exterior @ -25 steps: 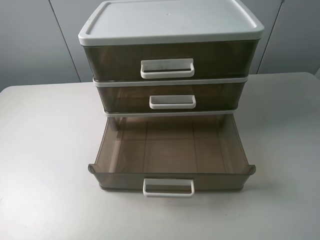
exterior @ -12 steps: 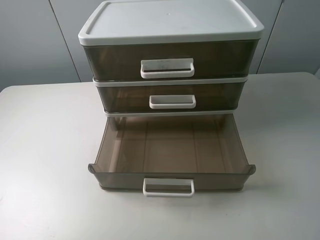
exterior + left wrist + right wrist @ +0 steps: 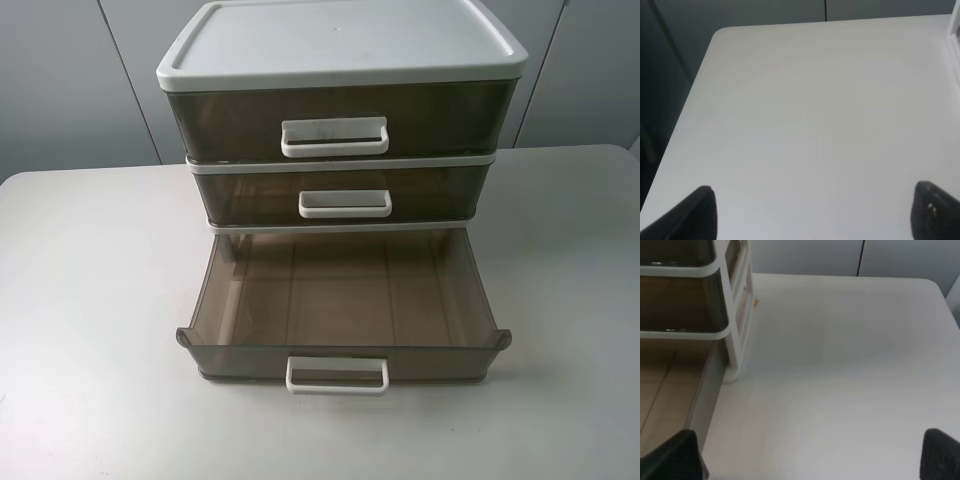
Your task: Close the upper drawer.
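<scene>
The upper drawer (image 3: 230,122) is the smoky-brown top one of three, with a wide white loop handle (image 3: 334,137). It sits pushed in under the white lid (image 3: 340,40), its front about flush with the frame. Neither gripper shows in the exterior high view. My left gripper (image 3: 815,215) is open over bare table to the cabinet's left; only its dark fingertips (image 3: 700,212) show. My right gripper (image 3: 807,457) is open beside the cabinet's right side, fingertips (image 3: 942,455) wide apart, empty.
The middle drawer (image 3: 250,197) is pushed in. The lowest drawer (image 3: 240,362) is pulled far out toward the front and is empty; its side wall (image 3: 705,390) shows near my right gripper. The white table (image 3: 100,300) ends at a rounded corner (image 3: 720,32).
</scene>
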`<state>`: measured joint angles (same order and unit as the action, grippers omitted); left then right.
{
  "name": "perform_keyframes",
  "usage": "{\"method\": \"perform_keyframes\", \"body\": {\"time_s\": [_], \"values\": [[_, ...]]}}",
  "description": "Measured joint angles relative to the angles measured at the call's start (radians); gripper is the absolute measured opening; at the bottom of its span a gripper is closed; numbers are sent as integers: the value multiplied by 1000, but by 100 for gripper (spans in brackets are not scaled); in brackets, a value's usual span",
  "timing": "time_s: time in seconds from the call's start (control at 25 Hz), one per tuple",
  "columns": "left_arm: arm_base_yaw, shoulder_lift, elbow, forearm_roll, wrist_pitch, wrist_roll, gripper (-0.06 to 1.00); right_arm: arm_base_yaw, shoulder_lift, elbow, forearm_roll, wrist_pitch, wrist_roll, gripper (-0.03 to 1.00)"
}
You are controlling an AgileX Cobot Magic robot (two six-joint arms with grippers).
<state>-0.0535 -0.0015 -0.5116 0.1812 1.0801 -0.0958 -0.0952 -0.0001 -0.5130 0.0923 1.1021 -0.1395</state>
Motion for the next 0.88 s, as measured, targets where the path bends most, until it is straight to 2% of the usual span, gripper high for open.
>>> {"method": "perform_keyframes", "body": {"time_s": [0.88], "values": [[0, 0, 0, 0, 0, 0, 74, 0, -2, 0, 0, -3, 8, 66]]}}
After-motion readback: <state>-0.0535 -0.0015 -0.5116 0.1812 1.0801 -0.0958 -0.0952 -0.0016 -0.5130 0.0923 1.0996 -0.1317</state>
